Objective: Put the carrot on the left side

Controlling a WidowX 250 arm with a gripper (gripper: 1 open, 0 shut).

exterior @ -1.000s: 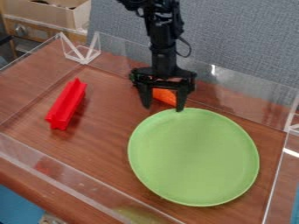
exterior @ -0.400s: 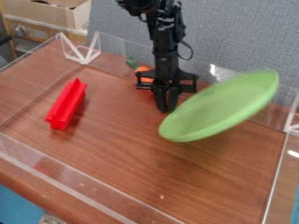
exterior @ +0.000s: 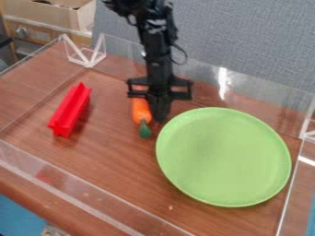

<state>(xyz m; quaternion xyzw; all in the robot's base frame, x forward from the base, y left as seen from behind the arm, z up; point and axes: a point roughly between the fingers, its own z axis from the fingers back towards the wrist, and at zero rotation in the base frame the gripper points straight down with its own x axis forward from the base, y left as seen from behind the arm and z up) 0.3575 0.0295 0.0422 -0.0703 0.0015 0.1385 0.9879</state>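
Note:
The carrot (exterior: 142, 112) is a small orange toy with a dark green end pointing toward the front of the table. It sits just left of the green plate's (exterior: 227, 157) far rim, right beside my gripper's fingers. The black gripper points straight down with its fingers drawn together just right of the carrot. The fingertips are in view beside the carrot, below the dark crossbar of the hand.
A long red ridged bar (exterior: 70, 108) lies at the left on the wooden table (exterior: 87, 171). Clear acrylic walls (exterior: 31, 69) fence the table on all sides. Bare wood shows between the bar and the carrot.
The gripper went from open to shut and moved left, as did the carrot. The green plate tipped up on edge, then settled flat again, further right.

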